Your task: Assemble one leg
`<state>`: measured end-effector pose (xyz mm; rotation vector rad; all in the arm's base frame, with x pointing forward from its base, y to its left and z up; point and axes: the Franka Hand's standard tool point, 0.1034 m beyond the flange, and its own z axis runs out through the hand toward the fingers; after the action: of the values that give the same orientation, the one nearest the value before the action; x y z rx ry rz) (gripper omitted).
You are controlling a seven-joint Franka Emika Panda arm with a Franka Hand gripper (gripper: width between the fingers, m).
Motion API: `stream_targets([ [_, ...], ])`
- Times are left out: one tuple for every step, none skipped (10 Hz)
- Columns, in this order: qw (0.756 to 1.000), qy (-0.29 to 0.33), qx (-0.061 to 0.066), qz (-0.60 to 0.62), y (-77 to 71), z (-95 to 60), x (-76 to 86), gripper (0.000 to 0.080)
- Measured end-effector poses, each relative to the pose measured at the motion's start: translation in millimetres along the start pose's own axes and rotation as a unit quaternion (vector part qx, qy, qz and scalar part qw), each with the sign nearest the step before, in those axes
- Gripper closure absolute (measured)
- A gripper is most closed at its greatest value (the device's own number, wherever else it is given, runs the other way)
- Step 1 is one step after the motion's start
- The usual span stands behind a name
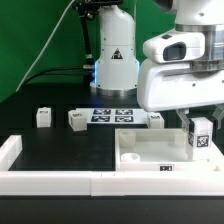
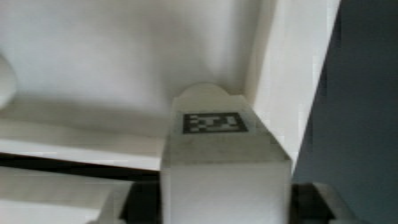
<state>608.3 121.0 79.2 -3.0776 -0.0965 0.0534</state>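
Note:
My gripper (image 1: 199,126) is shut on a leg (image 1: 200,137), a small white block with a black-and-white tag. It holds the leg upright over the near right corner of the large white square panel (image 1: 150,152). In the wrist view the leg (image 2: 221,160) fills the gap between the jaws of the gripper (image 2: 226,207), tag facing the camera, its tip near a corner of the panel (image 2: 107,90). I cannot tell whether the leg touches the panel. Three more legs lie on the black table: one (image 1: 42,117), a second (image 1: 78,119), a third (image 1: 157,120).
The marker board (image 1: 112,114) lies behind the panel near the robot base (image 1: 113,65). A long white border rail (image 1: 60,182) runs along the front edge, and another piece (image 1: 9,150) stands at the exterior view's left.

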Motion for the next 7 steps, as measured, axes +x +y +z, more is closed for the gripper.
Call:
stream_targets([
  [0.996,0.003,0.0,0.093,0.1,0.2,-1.3,0.0508],
  [0.989,0.003,-0.001,0.15,0.3,0.2,-1.3,0.0508],
  [0.979,0.003,0.001,0.203,0.7,0.3,-1.2,0.0508],
  [0.962,0.002,0.006,0.272,2.2,0.5,-1.0,0.0507],
  [0.952,0.0,0.01,0.307,2.8,0.7,-0.9,0.0507],
  [0.927,-0.002,0.014,0.376,3.9,0.7,-0.7,0.0507],
  [0.899,-0.003,0.019,0.437,4.8,0.9,-0.4,0.0507],
])
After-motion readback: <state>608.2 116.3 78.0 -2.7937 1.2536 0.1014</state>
